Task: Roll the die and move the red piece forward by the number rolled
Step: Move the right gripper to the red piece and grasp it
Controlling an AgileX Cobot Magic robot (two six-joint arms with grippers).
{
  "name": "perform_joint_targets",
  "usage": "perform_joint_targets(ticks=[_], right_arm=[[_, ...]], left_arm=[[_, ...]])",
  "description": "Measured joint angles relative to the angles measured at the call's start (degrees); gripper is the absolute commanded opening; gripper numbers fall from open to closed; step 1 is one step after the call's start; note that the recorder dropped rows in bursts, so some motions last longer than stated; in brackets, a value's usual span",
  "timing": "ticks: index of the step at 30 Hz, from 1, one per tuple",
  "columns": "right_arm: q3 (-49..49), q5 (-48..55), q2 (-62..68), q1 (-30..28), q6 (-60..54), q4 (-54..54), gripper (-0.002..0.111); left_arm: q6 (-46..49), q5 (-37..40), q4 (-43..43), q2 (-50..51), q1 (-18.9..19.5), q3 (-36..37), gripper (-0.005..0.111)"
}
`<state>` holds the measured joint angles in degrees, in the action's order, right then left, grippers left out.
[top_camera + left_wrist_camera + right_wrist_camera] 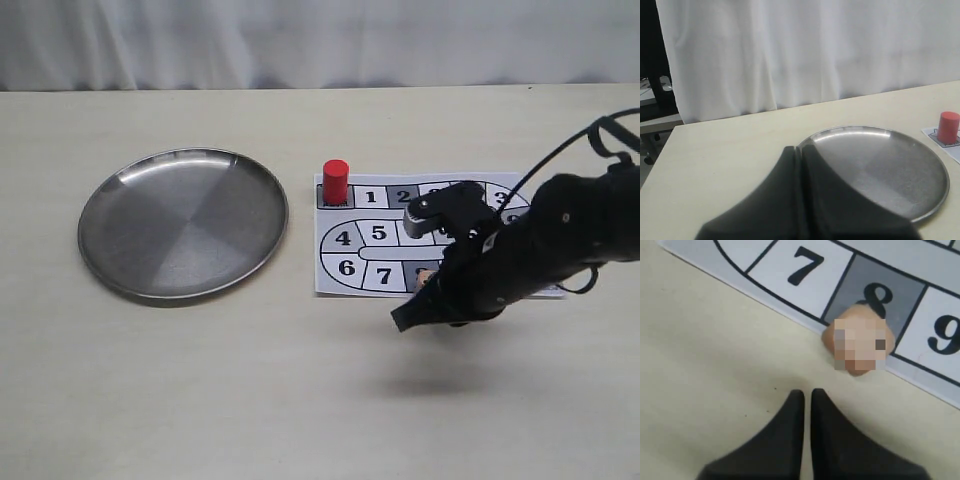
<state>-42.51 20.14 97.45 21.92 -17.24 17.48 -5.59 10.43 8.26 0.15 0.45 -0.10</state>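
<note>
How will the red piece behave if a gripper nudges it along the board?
The red piece stands upright and is taller than it is wide, so a push near its top would probably tip it. As a cylinder, it would likely roll once it is down. Its plain, smooth-looking sides might slip in a loose grip.

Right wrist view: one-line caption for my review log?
Shut black right gripper faces the small pale pinkish die, lying on grey square 8 at the printed paper game board's edge.
</note>
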Motion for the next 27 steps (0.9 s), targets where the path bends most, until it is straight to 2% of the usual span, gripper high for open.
perform_joint_targets(ticks=[2,4,9,12,14,18,27], right_arm=[[-2.78,2.99,-0.79,0.00,1.03,0.00,0.007],[-5.79,4.91,-2.06,0.00,2.23,0.00,0.016],[-13.58,7.41,-3.06,0.09,3.20,0.36,0.056],[-18.06,7.48,-1.71,0.09,2.84,0.45,0.074],[-20.56,7.52,-0.08,0.09,0.90,0.92,0.080],[-25.93,7.98,4.61,0.09,-4.17,1.98,0.083],[-40.16,8.51,17.40,0.13,-7.40,0.31,0.083]], left_arm=[[0.00,0.00,0.00,0.00,0.00,0.00,0.000],[0.00,0.00,0.00,0.00,0.00,0.00,0.000],[0.00,0.00,0.00,0.00,0.00,0.00,0.000],[0.00,0.00,0.00,0.00,0.00,0.00,0.000],[0.00,0.00,0.00,0.00,0.00,0.00,0.000],[0.00,0.00,0.00,0.00,0.00,0.00,0.000],[0.00,0.00,0.00,0.00,0.00,0.00,0.000]])
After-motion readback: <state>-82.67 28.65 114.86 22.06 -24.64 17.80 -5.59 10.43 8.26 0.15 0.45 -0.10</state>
